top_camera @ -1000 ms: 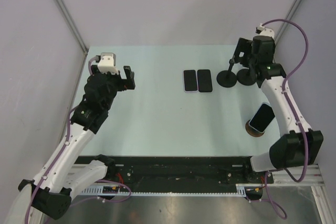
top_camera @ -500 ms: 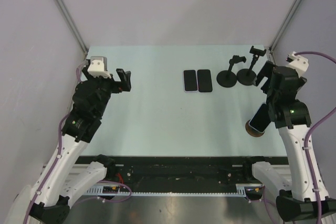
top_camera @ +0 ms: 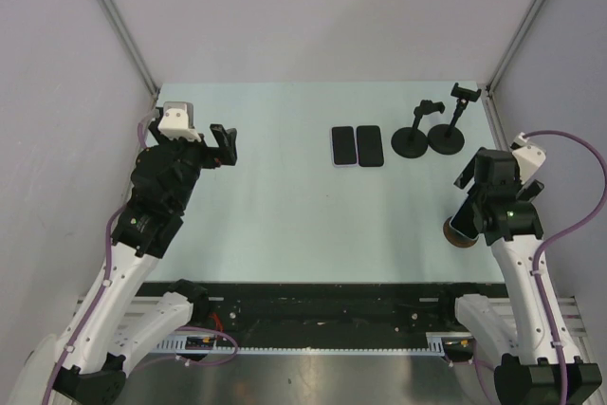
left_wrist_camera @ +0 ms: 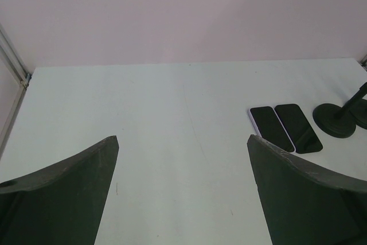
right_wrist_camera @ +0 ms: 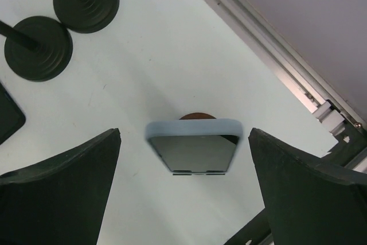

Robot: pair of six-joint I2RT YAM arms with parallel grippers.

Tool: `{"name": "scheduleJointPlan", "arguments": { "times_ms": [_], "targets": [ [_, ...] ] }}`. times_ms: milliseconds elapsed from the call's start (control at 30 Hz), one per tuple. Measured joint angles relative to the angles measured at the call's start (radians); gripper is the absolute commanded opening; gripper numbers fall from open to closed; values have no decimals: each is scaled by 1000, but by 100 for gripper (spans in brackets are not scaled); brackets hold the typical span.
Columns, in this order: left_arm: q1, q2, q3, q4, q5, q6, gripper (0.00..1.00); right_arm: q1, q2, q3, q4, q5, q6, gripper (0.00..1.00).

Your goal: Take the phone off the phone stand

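Note:
A phone in a light blue case [right_wrist_camera: 195, 147] leans on a small round brown stand [right_wrist_camera: 196, 116] at the table's front right. In the top view only the upper part of the phone [top_camera: 462, 219] is hidden under my right gripper. My right gripper [right_wrist_camera: 183, 133] is open and empty, hovering above the phone with one finger on each side of it, not touching; it also shows in the top view [top_camera: 474, 194]. My left gripper [top_camera: 226, 144] is open and empty over the table's left side, far from the phone, and its wrist view [left_wrist_camera: 182, 139] shows bare table between its fingers.
Two dark phones [top_camera: 356, 146] lie flat side by side at the table's middle back, also in the left wrist view [left_wrist_camera: 284, 128]. Two black round-based clamp stands [top_camera: 428, 138] stand behind the right gripper [right_wrist_camera: 38, 48]. An aluminium rail [right_wrist_camera: 275, 61] runs along the right table edge.
My right arm has swung from the black stands at the back to the front right, above the phone on its stand. My left arm drew back slightly leftward, then held still.

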Motion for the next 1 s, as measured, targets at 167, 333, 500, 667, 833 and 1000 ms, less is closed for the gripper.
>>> {"name": "scheduleJointPlan", "arguments": {
  "times_ms": [167, 333, 500, 667, 833, 1000],
  "targets": [
    [0, 0, 0, 0, 2, -5, 100, -1, -38, -18, 4, 64, -1, 100],
    [0, 5, 0, 0, 3, -6, 100, -1, -45, -20, 10, 84, -12, 100],
    [0, 7, -5, 0, 3, -6, 100, -1, -48, -63, 19, 86, -14, 100],
    [0, 7, -6, 0, 5, -6, 100, -1, -44, -90, 29, 73, -20, 100],
    [0, 7, -6, 0, 7, -6, 100, -1, -28, -105, 40, 53, -21, 99],
    [0, 9, -6, 0, 7, -6, 100, -5, -24, -122, 43, 34, -19, 94]
  ]
}}
